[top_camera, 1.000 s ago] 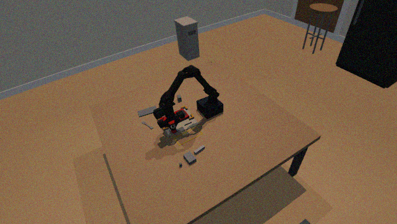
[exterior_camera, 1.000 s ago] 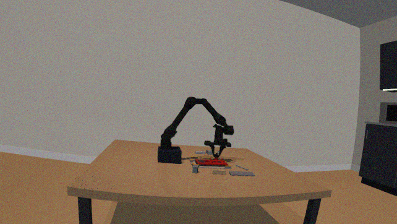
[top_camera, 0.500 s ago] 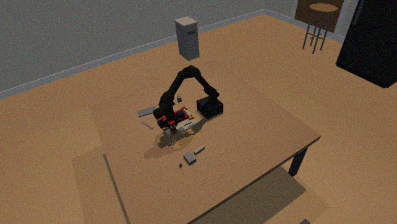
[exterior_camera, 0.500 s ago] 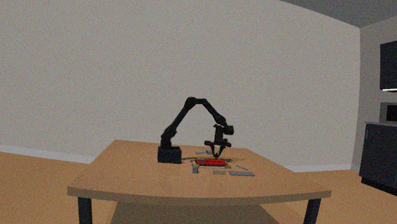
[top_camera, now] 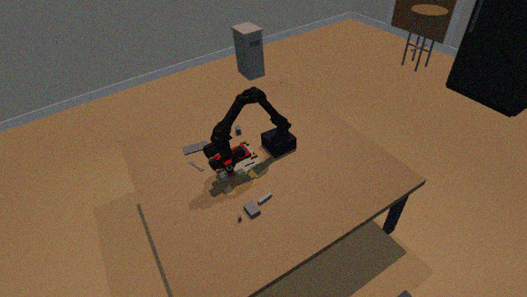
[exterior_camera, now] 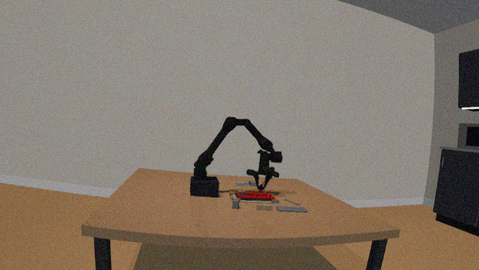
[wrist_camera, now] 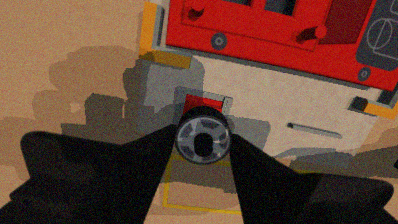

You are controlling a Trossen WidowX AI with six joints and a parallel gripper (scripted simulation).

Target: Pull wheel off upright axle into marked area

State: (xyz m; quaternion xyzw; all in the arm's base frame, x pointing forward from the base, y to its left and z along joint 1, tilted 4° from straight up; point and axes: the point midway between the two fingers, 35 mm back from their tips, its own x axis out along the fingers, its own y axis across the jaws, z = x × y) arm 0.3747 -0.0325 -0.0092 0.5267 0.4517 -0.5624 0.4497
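Hiding axle beneath gripped wheel [wrist_camera: 188, 141].

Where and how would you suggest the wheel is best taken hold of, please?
By its outer rim, at two opposite sides, with the pincer coming straight down. The wheel is round and shows its hub face upward, so the rim likely offers the fingers even purchase while the centre hole stays free.
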